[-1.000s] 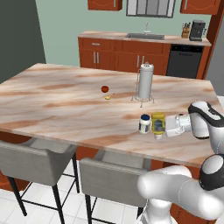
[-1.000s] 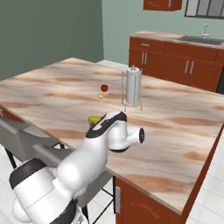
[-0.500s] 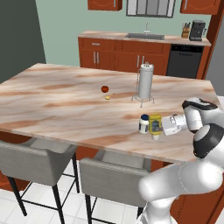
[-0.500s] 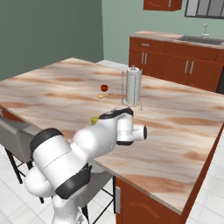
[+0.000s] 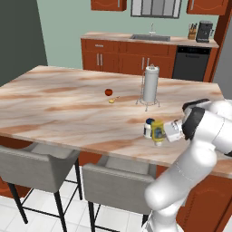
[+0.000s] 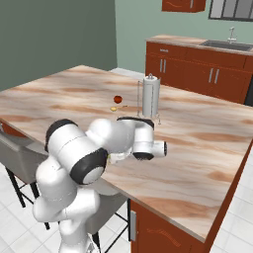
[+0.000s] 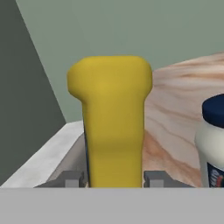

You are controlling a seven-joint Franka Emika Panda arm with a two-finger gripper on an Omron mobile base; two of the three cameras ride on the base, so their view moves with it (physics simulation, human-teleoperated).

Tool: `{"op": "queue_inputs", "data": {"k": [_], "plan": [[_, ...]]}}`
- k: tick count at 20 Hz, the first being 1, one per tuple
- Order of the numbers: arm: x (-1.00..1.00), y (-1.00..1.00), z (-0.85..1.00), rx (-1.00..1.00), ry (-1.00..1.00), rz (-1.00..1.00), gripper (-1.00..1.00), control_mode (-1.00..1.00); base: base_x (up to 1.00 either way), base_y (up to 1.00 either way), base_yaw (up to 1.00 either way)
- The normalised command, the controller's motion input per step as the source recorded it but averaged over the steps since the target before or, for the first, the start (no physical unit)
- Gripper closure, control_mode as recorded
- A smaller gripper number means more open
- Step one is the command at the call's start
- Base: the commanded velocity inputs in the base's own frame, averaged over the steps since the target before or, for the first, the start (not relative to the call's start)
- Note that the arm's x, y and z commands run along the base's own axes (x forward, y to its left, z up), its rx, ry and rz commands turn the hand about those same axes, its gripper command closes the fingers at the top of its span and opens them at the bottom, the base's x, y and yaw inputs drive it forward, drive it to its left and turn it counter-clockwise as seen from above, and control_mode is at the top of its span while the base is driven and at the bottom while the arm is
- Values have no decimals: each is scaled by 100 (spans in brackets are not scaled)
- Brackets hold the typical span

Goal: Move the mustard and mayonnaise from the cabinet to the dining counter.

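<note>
The yellow mustard (image 5: 157, 131) bottle is upside down between the fingers of my gripper (image 5: 164, 132), which is shut on it from the right side. It is at the near edge of the beige marble dining counter (image 5: 68, 104); whether its cap touches the top I cannot tell. Just left of it and almost touching stands the mayonnaise (image 5: 148, 128), a white jar with a blue lid. In the hand view the mustard (image 7: 111, 118) rises between the fingertips (image 7: 70, 178), with the mayonnaise (image 7: 212, 140) at the right edge. Wooden cabinets are in view.
A paper-towel roll (image 5: 150, 85) on a wire stand is behind the bottles, with a small red fruit (image 5: 108, 92) and a yellow spoon (image 5: 111, 100) to its left. Two grey chairs (image 5: 41, 165) sit under the near edge. A sink counter (image 5: 149, 41) lines the far wall.
The arm has swung its elbow up and around, and the mustard has shifted slightly left, closer to the mayonnaise. The grip is unchanged.
</note>
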Motion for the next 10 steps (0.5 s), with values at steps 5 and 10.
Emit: {"op": "queue_inputs", "data": {"k": [5,10], "plan": [[10,0,-28,0,-4,9,100,-100,0,0,0],[29,-1,-18,0,-6,4,100,-100,0,0,0]]}}
